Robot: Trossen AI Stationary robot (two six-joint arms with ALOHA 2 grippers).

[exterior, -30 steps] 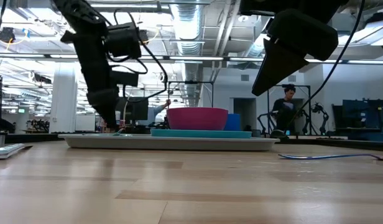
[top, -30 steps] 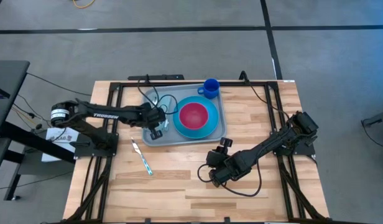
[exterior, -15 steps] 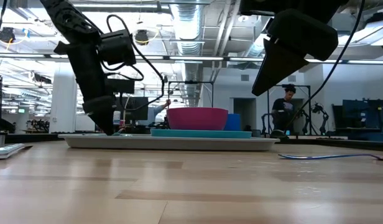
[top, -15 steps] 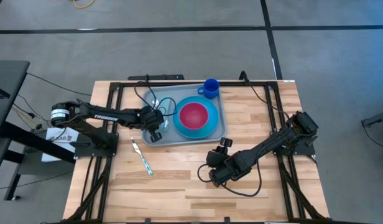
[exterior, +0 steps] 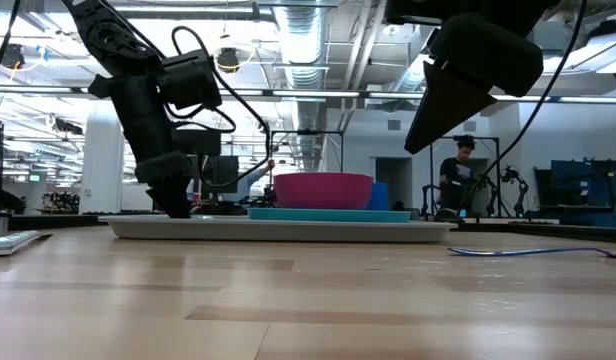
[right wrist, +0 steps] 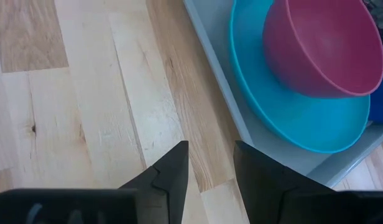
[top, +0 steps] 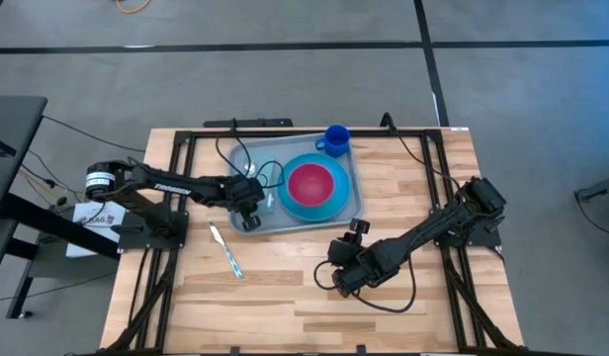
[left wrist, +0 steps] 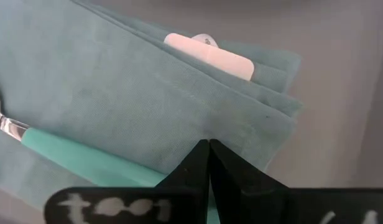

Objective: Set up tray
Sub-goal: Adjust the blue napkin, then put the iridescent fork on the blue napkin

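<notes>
High view shows the tray (top: 350,211) at the table's far middle, carrying a blue plate (top: 329,201) with a pink bowl (top: 310,183). At its left end the left gripper (top: 250,220), fingers pressed together, sits over a folded teal napkin (left wrist: 117,93). Near the table's middle, the right gripper (top: 336,287) waits, fingers apart.

Grey tray (exterior: 278,229) on wooden table (exterior: 308,300), pink bowl (exterior: 323,189) on teal plate (exterior: 328,213), person (exterior: 454,178) behind
</notes>
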